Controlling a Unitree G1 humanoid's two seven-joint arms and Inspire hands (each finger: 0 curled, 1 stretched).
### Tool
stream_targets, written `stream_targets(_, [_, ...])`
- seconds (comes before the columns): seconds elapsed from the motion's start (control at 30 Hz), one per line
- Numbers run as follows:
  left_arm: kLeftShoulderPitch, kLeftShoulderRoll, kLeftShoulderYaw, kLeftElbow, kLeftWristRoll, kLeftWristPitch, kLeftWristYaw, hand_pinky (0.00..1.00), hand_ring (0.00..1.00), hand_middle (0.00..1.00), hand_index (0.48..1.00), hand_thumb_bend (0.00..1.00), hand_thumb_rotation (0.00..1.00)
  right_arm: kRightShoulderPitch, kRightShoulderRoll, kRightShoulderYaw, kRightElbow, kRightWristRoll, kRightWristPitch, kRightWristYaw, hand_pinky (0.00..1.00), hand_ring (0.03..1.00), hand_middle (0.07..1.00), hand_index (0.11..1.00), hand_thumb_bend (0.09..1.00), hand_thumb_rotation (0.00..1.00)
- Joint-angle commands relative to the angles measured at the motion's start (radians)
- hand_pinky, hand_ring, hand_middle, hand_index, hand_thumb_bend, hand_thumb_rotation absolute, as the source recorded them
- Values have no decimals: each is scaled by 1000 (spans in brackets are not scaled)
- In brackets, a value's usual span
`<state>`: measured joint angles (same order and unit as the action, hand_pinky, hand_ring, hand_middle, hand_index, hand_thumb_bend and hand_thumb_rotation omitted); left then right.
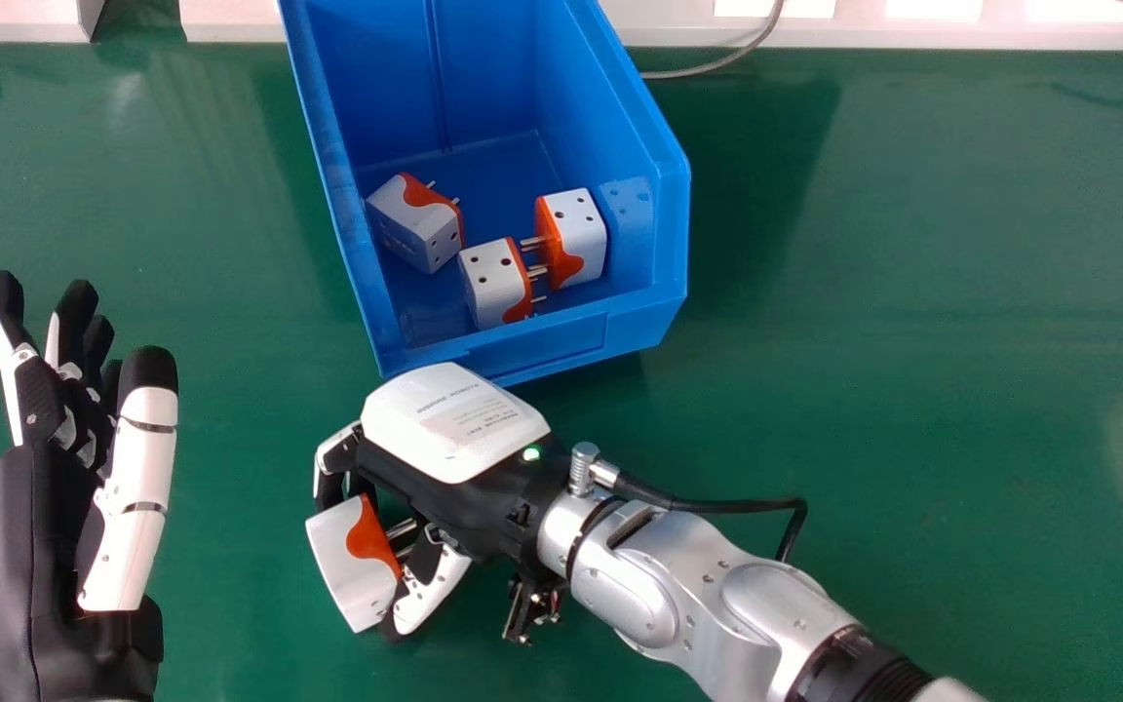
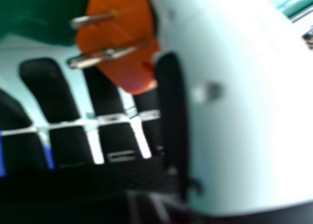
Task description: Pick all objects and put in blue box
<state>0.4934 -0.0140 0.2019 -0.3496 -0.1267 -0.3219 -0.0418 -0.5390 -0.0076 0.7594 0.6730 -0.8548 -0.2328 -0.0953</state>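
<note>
Over the green tabletop [image 1: 912, 244], a white-and-orange adapter [image 1: 352, 565] is pinched between the right hand's [image 1: 454, 429] fingers and thumb, short of the blue box [image 1: 561, 336] — prongs turned palmward, long side slanted from far left to near right. The pick seems made; a lift over the box's wall is called for next, the left hand [image 1: 20, 546] being held relaxed at the left.

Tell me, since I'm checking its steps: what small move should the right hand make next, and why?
Probably lift the adapter in the right hand enough to clear the near wall of the box. It is gripped but outside the box, short of that wall; three other adapters lie inside.
</note>
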Motion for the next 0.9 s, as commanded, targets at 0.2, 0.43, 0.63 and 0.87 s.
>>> stream_targets(0.2, [-6,5,6,-17,-1,-17,0,997,993,991,976,402,642,147,-82,-18,-268,22,5,64,220,314,452,509,508,2])
stream_targets(0.43, [-17,6,16,-12,-21,-9,-1,1000,990,988,974,385,650,358,-210,-91,-588,49,16,103,126,176,408,505,504,2])
stream_targets(0.63, [-42,19,27,8,-14,-1,-5,1000,994,990,976,372,669,491,-281,-184,-799,27,44,87,98,142,408,498,504,2])
stream_targets(0.87, [-78,24,21,42,48,-15,20,954,967,964,954,438,660,458,-263,-276,-876,37,58,76,99,141,425,497,507,2])
